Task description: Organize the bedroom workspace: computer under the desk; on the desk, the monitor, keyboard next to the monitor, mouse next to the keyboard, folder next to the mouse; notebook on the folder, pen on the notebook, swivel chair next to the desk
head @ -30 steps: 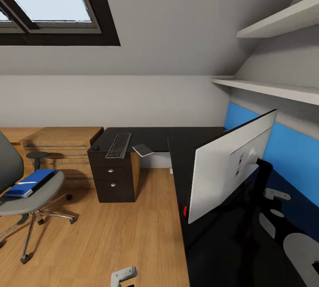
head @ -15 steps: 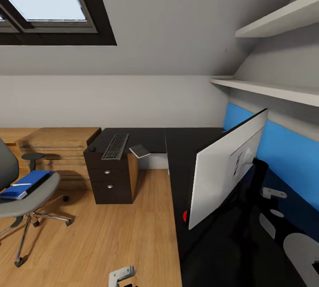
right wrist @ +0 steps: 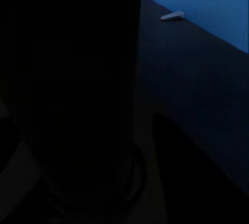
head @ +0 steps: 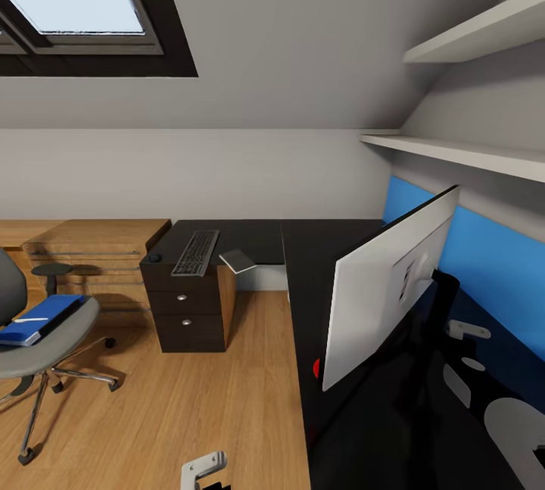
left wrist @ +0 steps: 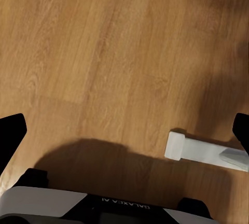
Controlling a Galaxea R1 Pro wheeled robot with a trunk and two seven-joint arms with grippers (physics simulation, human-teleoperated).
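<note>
Black desk (head: 333, 263) bears monitor (head: 386, 285), beside right gripper, grip undeterminable. Keyboard (head: 195, 252) on far wing, well apart. Blue folder (head: 42, 317) remains on swivel chair (head: 45, 335). Left gripper (left wrist: 124, 130) spread, empty, over floor. Mostly undone.

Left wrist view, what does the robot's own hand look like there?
The left hand has two black fingertips at the picture's sides. Its body is light grey over black, with small white lettering, partly cut off, along the black edge. No cables are visible.
</note>
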